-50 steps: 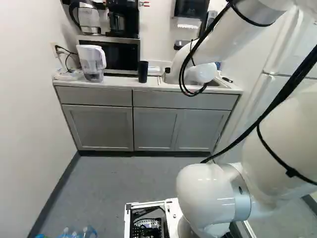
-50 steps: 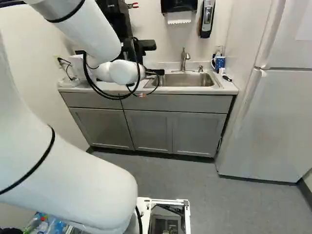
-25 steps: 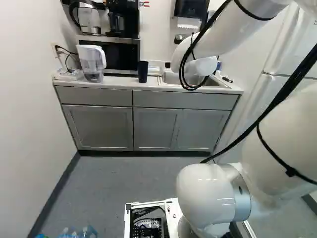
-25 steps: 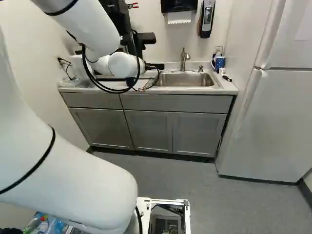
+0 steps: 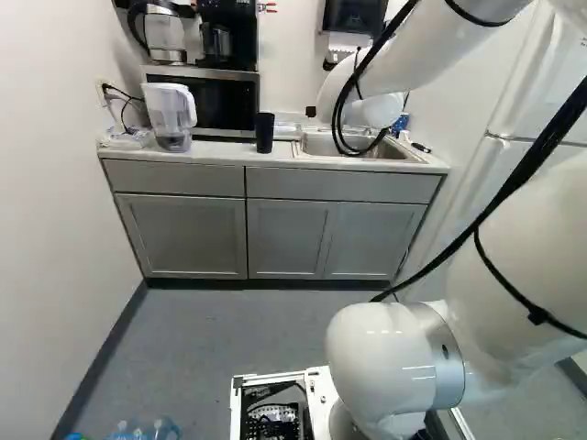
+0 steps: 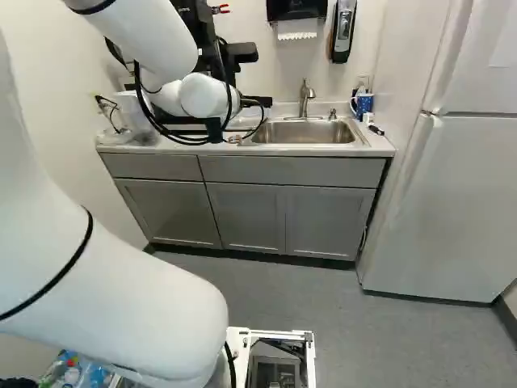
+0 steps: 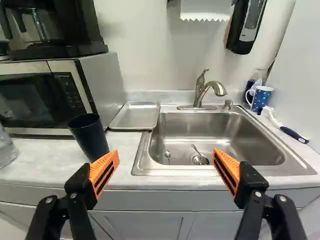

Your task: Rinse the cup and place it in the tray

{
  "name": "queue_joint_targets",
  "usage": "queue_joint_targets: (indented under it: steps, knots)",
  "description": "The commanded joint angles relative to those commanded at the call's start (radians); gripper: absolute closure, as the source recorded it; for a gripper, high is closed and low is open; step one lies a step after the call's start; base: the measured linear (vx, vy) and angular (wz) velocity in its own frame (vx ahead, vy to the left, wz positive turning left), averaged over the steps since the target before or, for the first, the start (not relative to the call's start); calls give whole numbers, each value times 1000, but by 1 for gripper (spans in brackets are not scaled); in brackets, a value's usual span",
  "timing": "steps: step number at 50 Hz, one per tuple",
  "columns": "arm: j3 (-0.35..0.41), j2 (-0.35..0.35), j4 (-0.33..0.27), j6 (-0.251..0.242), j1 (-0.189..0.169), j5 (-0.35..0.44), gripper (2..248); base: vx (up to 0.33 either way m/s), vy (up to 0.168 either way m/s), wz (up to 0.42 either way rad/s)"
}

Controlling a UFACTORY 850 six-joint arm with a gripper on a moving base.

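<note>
Sink (image 7: 227, 132): steel, a drain (image 7: 199, 159) in its floor with a thin handled piece poking up from it, small metal bit just beside; the faucet (image 7: 202, 92) rises behind. Tray (image 7: 135, 117): shallow, metal, flat on the counter (image 7: 40, 160) between microwave (image 7: 45, 100) and sink. Pitcher (image 5: 170, 116): clear with white handle, contents cannot be told. Mug (image 7: 261, 98): blue, spotted, at the sink's far corner, insides hidden. Cup (image 7: 90, 136): plain, very dark, tall, tapering to the base, upright on the counter before the microwave, near the tray's close corner; what it holds, cannot tell. Gripper (image 6: 257, 102): spread wide, orange pads (image 7: 104, 173) well apart, gripping nothing; cup lies ahead, off to one side. Keypad marks on microwave, too small to make out; white sheet (image 6: 505, 40) on the fridge (image 6: 452, 202), also unreadable
</note>
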Motion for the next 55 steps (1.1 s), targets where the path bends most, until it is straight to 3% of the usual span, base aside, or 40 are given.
queue_joint_targets:
  steps: [16,55]
  knots:
    - [-38,-5,0,0,1,-2,3,0,0,0]
    - [-40,-7,0,0,1,-2,3,36,-24,7]
